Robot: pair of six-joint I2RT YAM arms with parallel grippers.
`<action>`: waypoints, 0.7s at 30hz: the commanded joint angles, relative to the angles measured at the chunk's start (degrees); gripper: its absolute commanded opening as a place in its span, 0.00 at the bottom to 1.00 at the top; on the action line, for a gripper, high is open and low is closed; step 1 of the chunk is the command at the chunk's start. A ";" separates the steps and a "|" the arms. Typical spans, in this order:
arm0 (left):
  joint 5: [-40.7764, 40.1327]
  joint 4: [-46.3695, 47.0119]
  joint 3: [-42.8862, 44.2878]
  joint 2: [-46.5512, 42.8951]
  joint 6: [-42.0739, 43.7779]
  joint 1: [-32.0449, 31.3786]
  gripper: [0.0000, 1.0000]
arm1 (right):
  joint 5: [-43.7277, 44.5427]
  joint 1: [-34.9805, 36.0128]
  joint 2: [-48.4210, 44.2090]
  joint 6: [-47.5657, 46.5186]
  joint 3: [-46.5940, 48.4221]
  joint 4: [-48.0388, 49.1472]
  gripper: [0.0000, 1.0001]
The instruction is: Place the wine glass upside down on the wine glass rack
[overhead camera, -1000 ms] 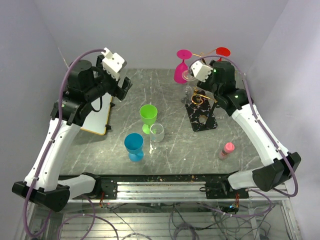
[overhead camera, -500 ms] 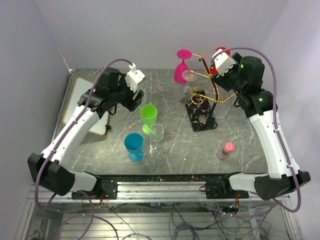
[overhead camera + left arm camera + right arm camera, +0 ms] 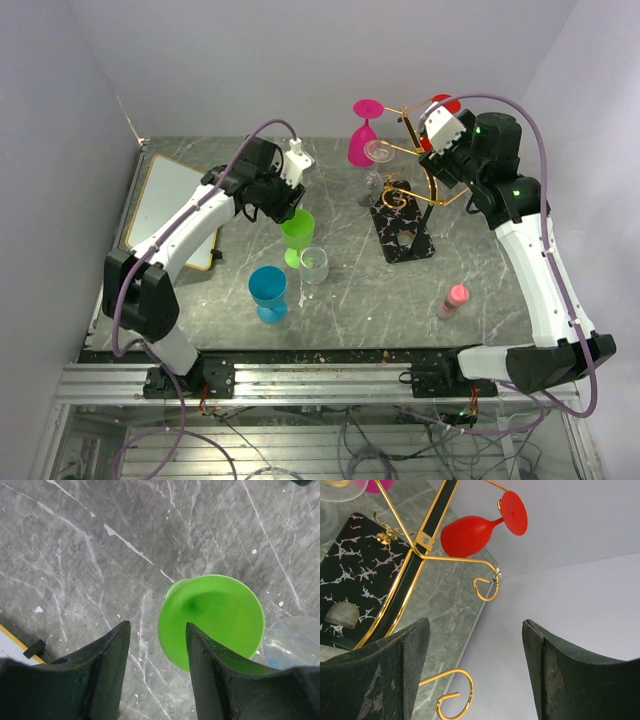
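Item: green wine glass (image 3: 297, 230). It stood upright on the grey marbled table (image 3: 340, 310), left of centre and well apart from the rack.

Wine glass rack (image 3: 415, 247): gold wire stand on a black, white-veined base, right of centre.
- A pink glass (image 3: 362, 140) and a clear glass (image 3: 378, 151) hung from it bowl-down.
- A red glass (image 3: 470, 534) also hung there. From above it was mostly hidden behind the right wrist.

Left gripper (image 3: 156, 640): poised over the green glass with its jaws parted. Table and part of the glass showed between them, and the glass rim passed under one finger.

Right gripper (image 3: 475, 625): beside the rack's upper arms, spread wide and holding nothing.

Nearby items:
- A small clear glass (image 3: 314, 262) stood just beside the green one. It was cut off at the frame edge in the left wrist view.
- A blue glass (image 3: 268, 290) stood nearer the arms.
- A pink bottle (image 3: 455, 298) was too small for any label to be read.
- A white board (image 3: 165, 205) lay at the far left, partly covered by the left arm.
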 commanded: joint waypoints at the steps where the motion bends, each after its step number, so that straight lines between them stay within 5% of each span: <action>1: -0.55 -0.64 2.87 2.07 -0.92 -0.78 0.57 | 0.71 -0.34 0.44 0.55 -1.24 1.23 0.74; 21: -5.49 -6.98 9.34 6.44 8.79 -1.98 0.07 | 3.60 -0.41 1.21 1.10 -2.58 0.77 0.74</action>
